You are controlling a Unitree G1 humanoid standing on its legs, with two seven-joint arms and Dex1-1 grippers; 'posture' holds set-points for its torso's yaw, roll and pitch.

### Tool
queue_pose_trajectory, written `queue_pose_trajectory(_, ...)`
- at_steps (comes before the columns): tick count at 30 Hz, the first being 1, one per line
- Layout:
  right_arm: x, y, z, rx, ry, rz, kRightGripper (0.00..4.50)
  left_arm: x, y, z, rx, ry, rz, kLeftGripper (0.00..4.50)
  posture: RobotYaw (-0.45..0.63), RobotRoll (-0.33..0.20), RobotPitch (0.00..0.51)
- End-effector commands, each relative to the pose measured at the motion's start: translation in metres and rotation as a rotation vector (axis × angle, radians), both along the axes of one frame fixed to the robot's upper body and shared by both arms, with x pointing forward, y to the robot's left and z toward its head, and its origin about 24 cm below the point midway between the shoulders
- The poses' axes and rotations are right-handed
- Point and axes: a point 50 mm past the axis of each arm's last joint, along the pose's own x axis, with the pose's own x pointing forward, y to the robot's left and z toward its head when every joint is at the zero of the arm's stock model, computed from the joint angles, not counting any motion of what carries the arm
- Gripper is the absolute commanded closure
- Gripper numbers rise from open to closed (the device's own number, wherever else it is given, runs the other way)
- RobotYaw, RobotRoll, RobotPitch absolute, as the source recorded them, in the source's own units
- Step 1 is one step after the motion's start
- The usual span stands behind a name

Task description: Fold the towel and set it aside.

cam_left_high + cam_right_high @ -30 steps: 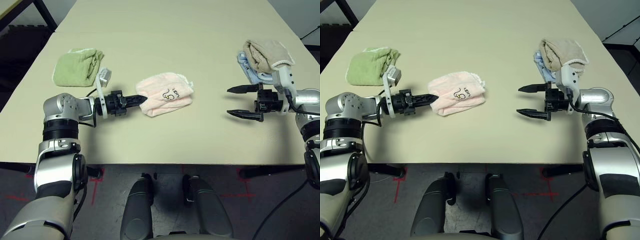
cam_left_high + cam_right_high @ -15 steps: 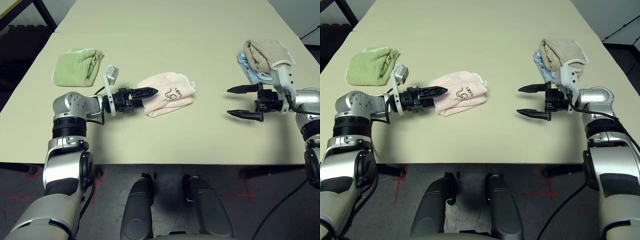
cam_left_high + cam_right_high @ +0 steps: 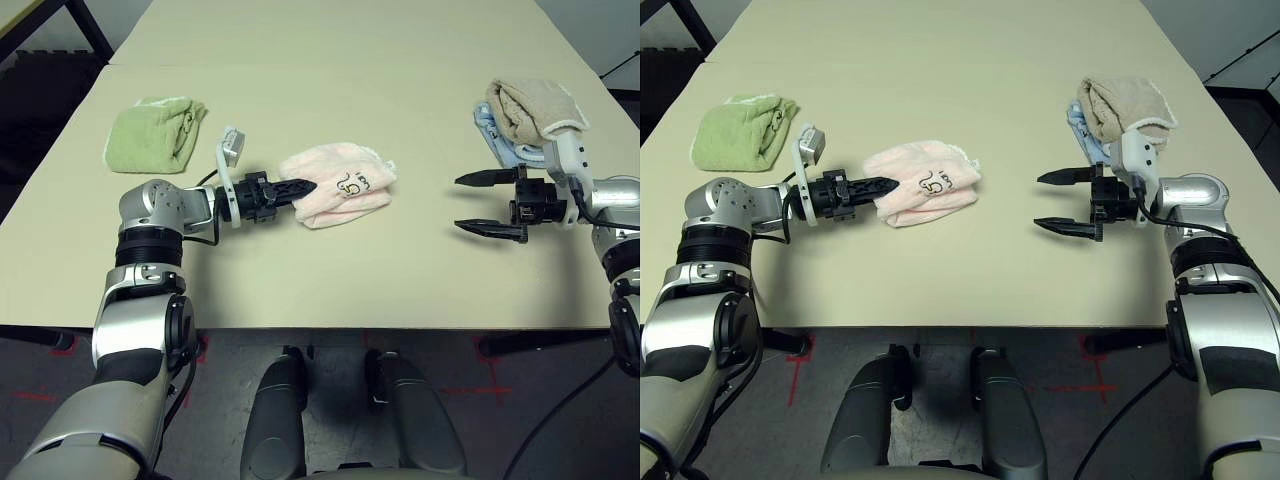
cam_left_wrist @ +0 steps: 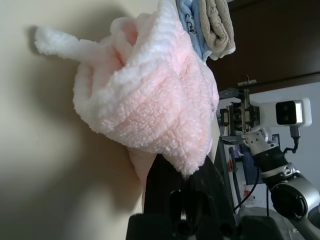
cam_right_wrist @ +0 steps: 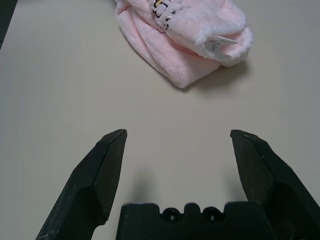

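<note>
My left gripper (image 3: 300, 187) has its fingers pinched together against the near-left edge of the towel (image 3: 340, 186). From the wrist view the pink terry drapes over the fingertips, so I cannot tell whether cloth is actually caught or just being nudged. The towel lies folded near the middle of the table (image 3: 330, 40), motif up. I read this as pushing or tucking that edge toward three o'clock. At ten o'clock from the towel sits the green towel (image 3: 155, 133), well apart. My right gripper (image 3: 490, 204) hovers at three o'clock with jaws spread wide, pointing at the towel, probably waiting to take the far side. Behind it rests the beige and blue pile (image 3: 525, 118).
</note>
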Motion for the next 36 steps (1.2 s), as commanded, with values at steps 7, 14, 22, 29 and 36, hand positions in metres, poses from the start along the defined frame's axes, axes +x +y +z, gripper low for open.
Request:
queue_pose_trajectory(7, -0.001, -0.004, 0.001, -0.001, -0.007, -0.014, 0.00, 0.010, 0.018, 0.029, -0.068, -0.127, 0.103, 4.48, -0.06, 0.000, 0.199)
queue_pose_trajectory(14, 0.000, -0.003, 0.001, 0.051, -0.010, -0.023, 0.00, 0.019, 0.036, 0.075, -0.118, -0.306, 0.197, 4.48, -0.05, 0.000, 0.195)
queue_pose_trajectory(22, 0.018, 0.026, 0.012, 0.341, -0.016, -0.028, 0.00, 0.024, 0.061, 0.111, -0.137, -0.471, 0.354, 4.48, -0.04, 0.000, 0.194)
queue_pose_trajectory(29, 0.025, 0.051, 0.008, 0.440, 0.001, -0.006, 0.00, 0.023, 0.074, 0.123, -0.115, -0.529, 0.426, 4.48, -0.02, 0.000, 0.197)
queue_pose_trajectory(36, 0.026, 0.061, 0.006, 0.453, 0.010, 0.014, 0.00, 0.026, 0.094, 0.137, -0.077, -0.629, 0.585, 4.48, -0.01, 0.000, 0.201)
